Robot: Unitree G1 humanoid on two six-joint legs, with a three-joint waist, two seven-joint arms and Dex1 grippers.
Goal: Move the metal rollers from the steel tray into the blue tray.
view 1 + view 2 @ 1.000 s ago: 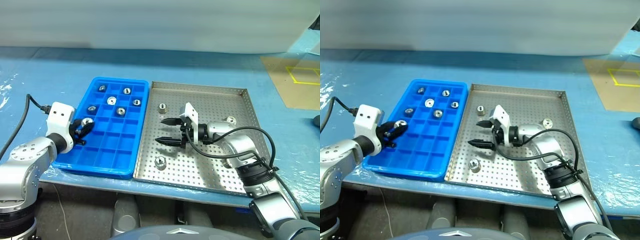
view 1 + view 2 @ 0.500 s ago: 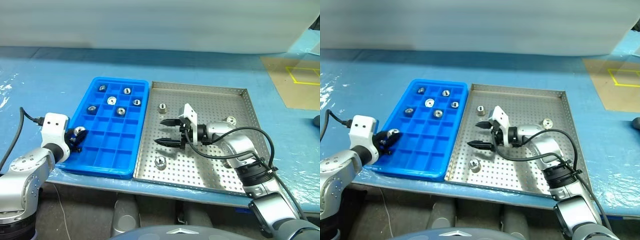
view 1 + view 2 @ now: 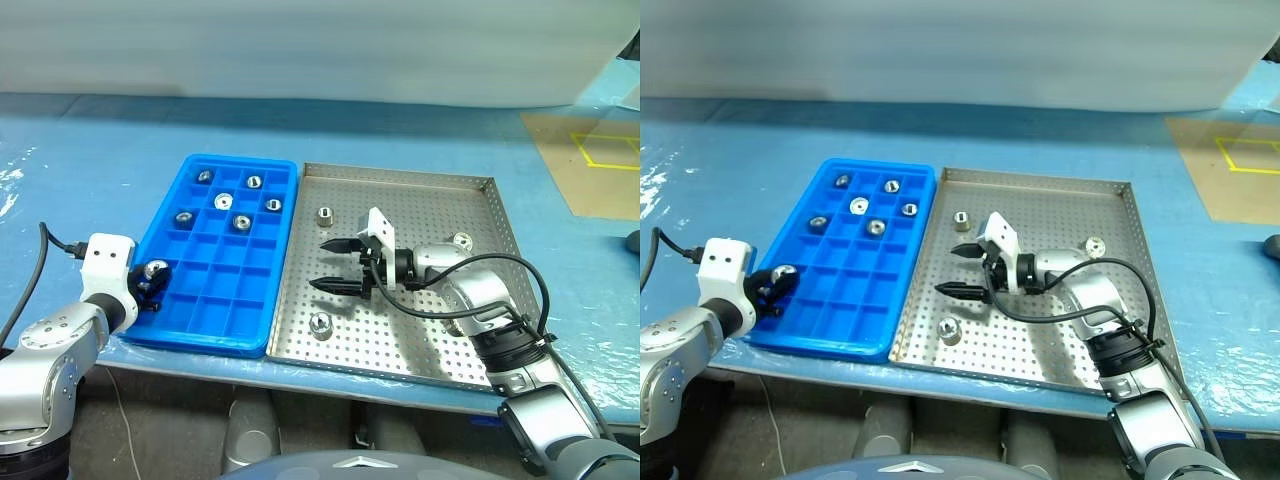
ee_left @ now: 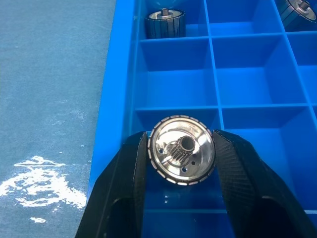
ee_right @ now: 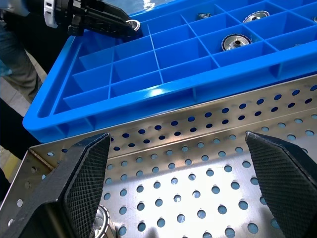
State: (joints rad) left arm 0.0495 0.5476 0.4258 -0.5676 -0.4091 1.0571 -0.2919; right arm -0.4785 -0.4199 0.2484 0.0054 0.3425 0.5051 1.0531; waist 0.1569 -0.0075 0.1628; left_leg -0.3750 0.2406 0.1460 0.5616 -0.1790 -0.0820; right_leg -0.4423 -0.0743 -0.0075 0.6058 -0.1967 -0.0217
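The metal rollers (image 3: 321, 323) look like small, solid, polished steel cylinders: probably dense for their size, rigid, and slick enough to squirt out of a loose pinch, though not fragile. Each is best taken across its ribbed round side, with the flat faces and centre hole left free, as the left hand (image 4: 181, 157) does now. Its two black fingers (image 4: 130, 178) are closed nearly together on one roller (image 4: 182, 156), pressing on opposite sides of its rim and holding it just above a compartment in the outer column of the blue tray (image 3: 258, 317), near the tray's near corner. Six rollers already lie in compartments towards the far end of that tray. Four remain on the perforated floor of the steel tray (image 3: 400, 183): one near the far left, one near the front left, two towards the right. The right hand (image 3: 331, 264) hovers over the steel tray, fingers spread wide and empty, pointing towards the blue tray between the two left-hand rollers.
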